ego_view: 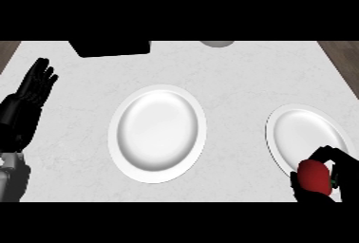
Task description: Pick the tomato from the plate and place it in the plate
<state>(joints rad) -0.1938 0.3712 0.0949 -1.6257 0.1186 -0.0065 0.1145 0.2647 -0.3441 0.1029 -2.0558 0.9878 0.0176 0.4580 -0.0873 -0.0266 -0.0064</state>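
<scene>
- Here the right hand (324,176) sits at the lower right of the head view, its fingers and thumb curled round the tomato (315,176); the red fruit shows between the dark fingers.
- The tomato, in the hand, lies over the near edge of the right plate (303,128), the smaller-looking of the two white plates; whether it rests on that rim or is lifted clear of it cannot be told from this view.
- The centre plate (158,133) lies to the left of the held tomato, well apart from it, with a strip of bare counter (238,71) between the two plates. This is the relation on which the coming move turns: judged from the task, the carry runs leftward and slightly away from the robot, across that strip.
- The centre plate's long axis appears to run away from the robot, so the landing area is deep but narrow across the line of travel.
- The right hand is the nearer to both the tomato and the target's right rim. The left hand (32,92) rests open, fingers up, at the left edge, apart from both plates.
- A dark block (112,47) and a pale round object (217,43) stand at the far edge, outside the likely path.
</scene>
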